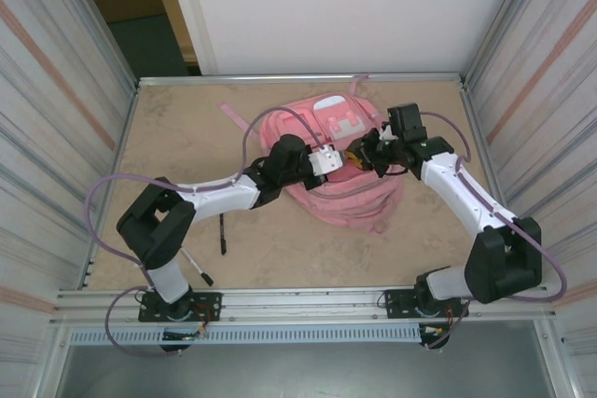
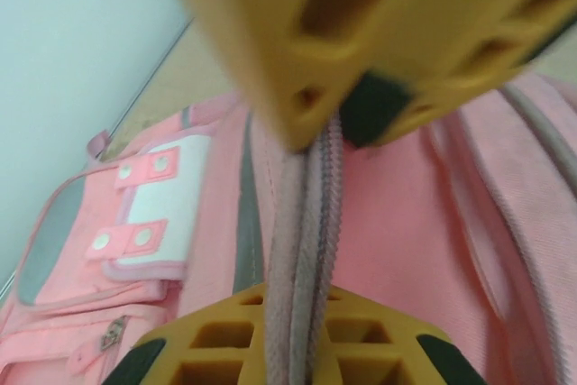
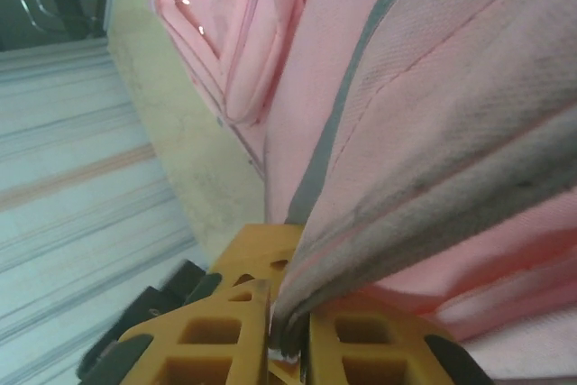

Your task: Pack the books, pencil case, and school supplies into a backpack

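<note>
The pink backpack lies in the middle of the table, its white and light-blue front patches facing up. My left gripper is shut on the grey-pink zip band along the top of the backpack. In the left wrist view the band runs between the left gripper's yellow fingers. My right gripper is opening around the same band, which is still between its fingers. The two grippers face each other closely. The yellow book, pencil case and blue-and-white packet are out of view.
Two pens lie on the table at the near left: a black pen and a pen with a white tip beside the left arm's base. Metal walls enclose the table. A pink strap trails left of the backpack.
</note>
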You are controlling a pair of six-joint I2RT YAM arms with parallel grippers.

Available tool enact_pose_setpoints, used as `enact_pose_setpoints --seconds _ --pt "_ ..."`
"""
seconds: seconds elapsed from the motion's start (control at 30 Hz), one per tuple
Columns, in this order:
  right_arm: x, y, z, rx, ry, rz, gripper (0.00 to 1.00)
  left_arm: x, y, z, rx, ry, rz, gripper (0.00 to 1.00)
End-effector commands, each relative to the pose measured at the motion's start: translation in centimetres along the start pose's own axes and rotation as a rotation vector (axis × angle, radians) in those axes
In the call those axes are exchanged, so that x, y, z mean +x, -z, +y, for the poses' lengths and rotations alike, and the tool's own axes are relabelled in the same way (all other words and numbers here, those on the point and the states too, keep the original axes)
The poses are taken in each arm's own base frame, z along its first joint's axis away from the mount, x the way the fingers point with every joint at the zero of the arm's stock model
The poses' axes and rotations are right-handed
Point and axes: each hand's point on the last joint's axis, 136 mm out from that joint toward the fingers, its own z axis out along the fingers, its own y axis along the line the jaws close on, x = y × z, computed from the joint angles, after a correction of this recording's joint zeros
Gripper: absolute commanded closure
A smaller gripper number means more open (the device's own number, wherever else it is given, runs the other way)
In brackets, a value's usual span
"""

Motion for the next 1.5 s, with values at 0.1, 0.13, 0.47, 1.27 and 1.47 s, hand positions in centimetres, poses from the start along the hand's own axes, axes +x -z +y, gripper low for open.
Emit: enact_pose_setpoints --seconds 0.1,0.13,0.47,1.27,1.47 --pt "1.8 3.4 -5.4 0.172 0.214 -0.093 0.56 -3.2 1.6 6.1 -0.179 0.108 -0.114 1.00" --pt "2.1 3.7 -6.3 0.192 0.244 -0.106 0.55 -3.7 1.9 6.3 -0.187 0.099 -0.132 1.00" --pt "8.1 4.0 -11.1 0.192 0.567 -0.083 0.50 -5.5 1.8 6.4 -0.203 0.016 -0.246 0.97" --pt "17.5 -3.0 -1.6 0.312 1.221 -0.130 0.36 13.4 25.7 1.9 -0.583 1.239 0.568 0.24" --pt "17.7 -3.9 -0.2 0.286 1.249 -0.127 0.27 20.8 32.1 -4.9 -0.716 1.622 0.940 0.25"
